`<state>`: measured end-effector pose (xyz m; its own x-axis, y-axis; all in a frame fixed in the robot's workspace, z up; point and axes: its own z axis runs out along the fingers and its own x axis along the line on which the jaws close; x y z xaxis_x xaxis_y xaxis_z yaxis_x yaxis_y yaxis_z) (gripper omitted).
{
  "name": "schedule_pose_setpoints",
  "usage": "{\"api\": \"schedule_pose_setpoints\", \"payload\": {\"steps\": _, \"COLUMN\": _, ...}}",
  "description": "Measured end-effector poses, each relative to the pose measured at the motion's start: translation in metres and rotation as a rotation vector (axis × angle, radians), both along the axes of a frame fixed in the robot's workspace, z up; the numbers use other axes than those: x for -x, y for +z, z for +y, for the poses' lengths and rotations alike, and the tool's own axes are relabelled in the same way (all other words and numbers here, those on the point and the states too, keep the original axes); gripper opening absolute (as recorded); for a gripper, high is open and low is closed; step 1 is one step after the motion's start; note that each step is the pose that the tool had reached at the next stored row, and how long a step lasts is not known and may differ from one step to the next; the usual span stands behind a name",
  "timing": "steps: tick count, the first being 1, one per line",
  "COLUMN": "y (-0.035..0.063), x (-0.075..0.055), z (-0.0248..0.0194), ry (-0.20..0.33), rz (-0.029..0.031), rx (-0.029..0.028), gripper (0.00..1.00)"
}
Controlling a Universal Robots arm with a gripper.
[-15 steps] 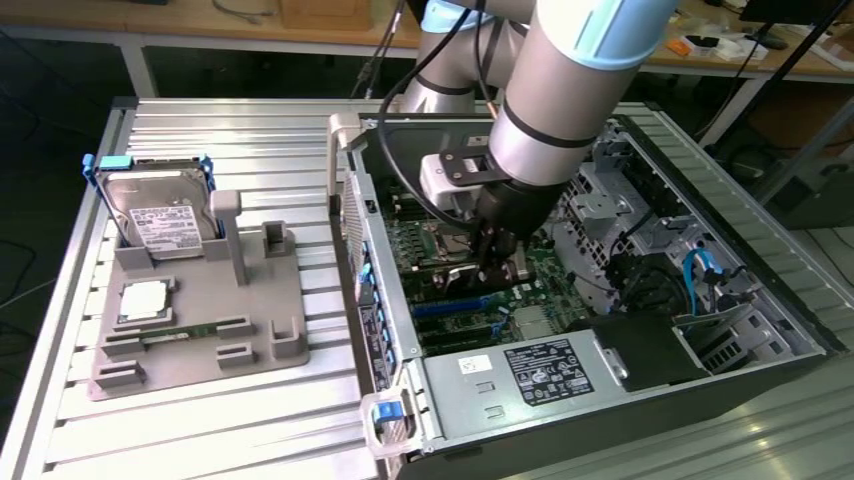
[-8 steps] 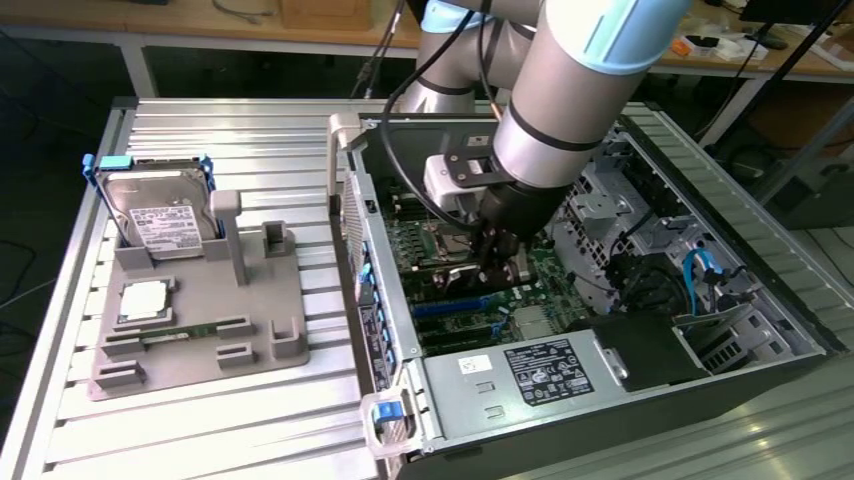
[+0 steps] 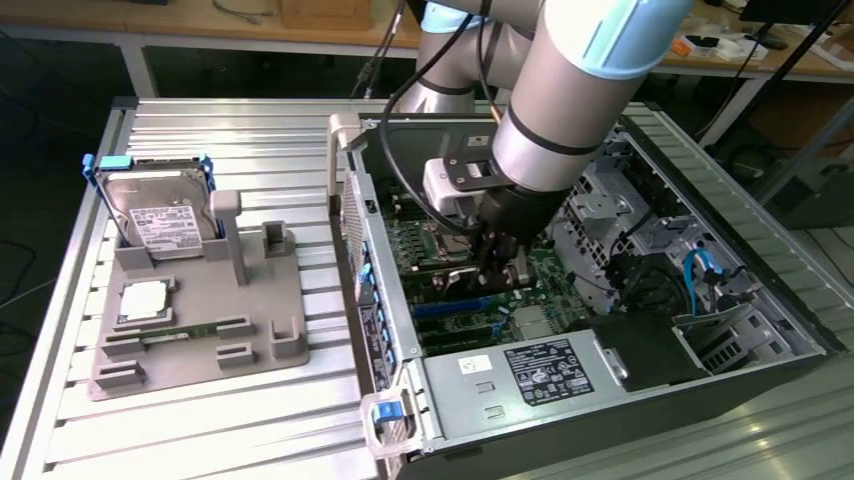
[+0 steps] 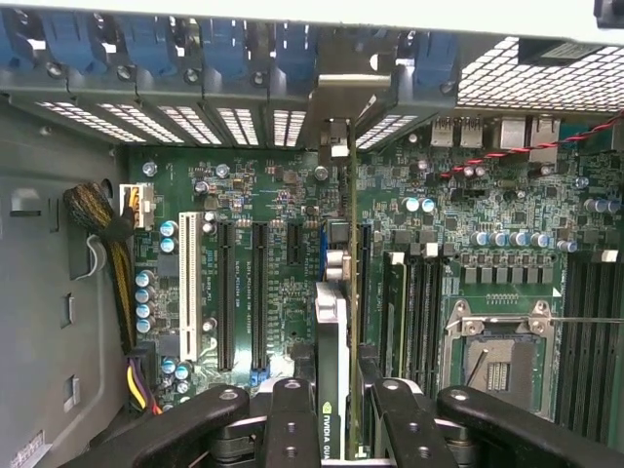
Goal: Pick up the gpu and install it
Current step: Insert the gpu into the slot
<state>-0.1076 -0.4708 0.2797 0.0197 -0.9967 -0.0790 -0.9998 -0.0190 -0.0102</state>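
Bright light glares off the table (image 3: 200, 430); the case (image 3: 747, 240) interior is dimmer.

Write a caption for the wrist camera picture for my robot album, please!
The gripper clamps the gpu edge-on over the green motherboard and its row of slots.

Exterior high, oblique over case (image 3: 767, 260); wrist close, facing motherboard (image 4: 468, 210), shared.
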Motion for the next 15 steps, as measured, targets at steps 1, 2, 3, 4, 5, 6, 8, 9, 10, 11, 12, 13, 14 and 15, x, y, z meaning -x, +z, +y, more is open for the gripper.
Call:
{"api": "schedule_pose_setpoints", "payload": {"steps": 1, "y": -0.0002, "x": 0.0000, "z": 0.0000, "ry": 0.000, "rz": 0.0000, "rx": -0.0001, "gripper": 0.27}}
{"api": "schedule_pose_setpoints", "payload": {"steps": 2, "y": -0.0005, "x": 0.0000, "z": 0.0000, "ry": 0.000, "rz": 0.0000, "rx": -0.0001, "gripper": 0.27}}
{"api": "schedule_pose_setpoints", "payload": {"steps": 3, "y": -0.0007, "x": 0.0000, "z": 0.0000, "ry": 0.000, "rz": -0.0001, "rx": -0.0001, "gripper": 0.27}}
{"api": "schedule_pose_setpoints", "payload": {"steps": 4, "y": -0.0010, "x": 0.0000, "z": 0.0000, "ry": 0.000, "rz": -0.0001, "rx": -0.0001, "gripper": 0.27}}
{"api": "schedule_pose_setpoints", "payload": {"steps": 5, "y": -0.0013, "x": 0.0000, "z": 0.0000, "ry": 0.000, "rz": -0.0001, "rx": -0.0002, "gripper": 0.27}}
{"api": "schedule_pose_setpoints", "payload": {"steps": 6, "y": -0.0020, "x": 0.0000, "z": 0.0000, "ry": 0.000, "rz": -0.0002, "rx": -0.0004, "gripper": 0.27}}
{"api": "schedule_pose_setpoints", "payload": {"steps": 8, "y": -0.0038, "x": 0.0000, "z": 0.0000, "ry": 0.000, "rz": -0.0001, "rx": -0.0001, "gripper": 0.27}}
{"api": "schedule_pose_setpoints", "payload": {"steps": 9, "y": -0.0041, "x": 0.0000, "z": 0.0000, "ry": 0.000, "rz": 0.0000, "rx": 0.0000, "gripper": 0.27}}
{"api": "schedule_pose_setpoints", "payload": {"steps": 10, "y": -0.0046, "x": 0.0000, "z": 0.0000, "ry": 0.000, "rz": -0.0001, "rx": -0.0002, "gripper": 0.27}}
{"api": "schedule_pose_setpoints", "payload": {"steps": 11, "y": -0.0050, "x": 0.0001, "z": 0.0000, "ry": 0.000, "rz": -0.0001, "rx": -0.0001, "gripper": 0.27}}
{"api": "schedule_pose_setpoints", "payload": {"steps": 12, "y": -0.0054, "x": 0.0001, "z": 0.0000, "ry": 0.000, "rz": -0.0002, "rx": -0.0003, "gripper": 0.27}}
{"api": "schedule_pose_setpoints", "payload": {"steps": 13, "y": -0.0057, "x": 0.0001, "z": 0.0000, "ry": 0.000, "rz": 0.0000, "rx": -0.0001, "gripper": 0.27}}
{"api": "schedule_pose_setpoints", "payload": {"steps": 14, "y": -0.0059, "x": 0.0001, "z": 0.0000, "ry": 0.000, "rz": 0.0000, "rx": 0.0000, "gripper": 0.27}}
{"api": "schedule_pose_setpoints", "payload": {"steps": 15, "y": -0.0061, "x": 0.0001, "z": 0.0000, "ry": 0.000, "rz": -0.0001, "rx": -0.0001, "gripper": 0.27}}
